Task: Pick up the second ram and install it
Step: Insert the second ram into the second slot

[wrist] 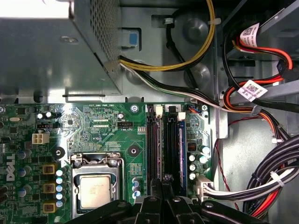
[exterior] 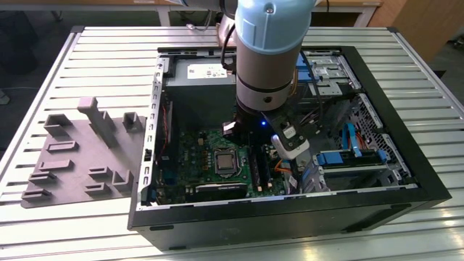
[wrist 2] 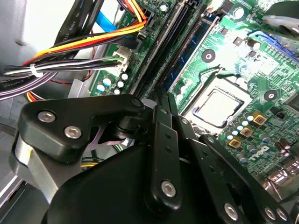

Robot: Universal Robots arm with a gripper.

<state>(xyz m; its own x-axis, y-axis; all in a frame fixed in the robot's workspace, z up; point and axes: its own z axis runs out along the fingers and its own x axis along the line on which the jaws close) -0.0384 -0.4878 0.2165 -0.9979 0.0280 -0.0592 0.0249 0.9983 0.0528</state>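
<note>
Presently, in the exterior view, a grey tray (exterior: 73, 163) is lying on the slatted worktop (exterior: 87, 43) at that view's left, with raised blocks and a tall post. Just beside it an open computer case (exterior: 406, 185) is lying on its side, its green board (exterior: 195, 157) facing up. The arm (exterior: 272, 49) is reaching straight down into the case, to the exterior view's right of the processor (exterior: 225, 162).

In the first wrist view the processor (wrist: 96, 189) is sitting beside the row of long black slots (wrist: 152, 144), and bundled cables (wrist: 261, 182) are running along the far side of them. The ram (wrist: 170, 144) is appearing as a dark stick standing on edge among the slots, on the cable side. The tool (wrist: 163, 184) is sitting directly over the near end of this row.

In the second wrist view the tool (wrist 2: 167, 105) is showing its two fingers (wrist 2: 161, 135) drawn tight together, tips down at the slots. Whether they are pinching or merely pressing the ram, I cannot tell.
</note>
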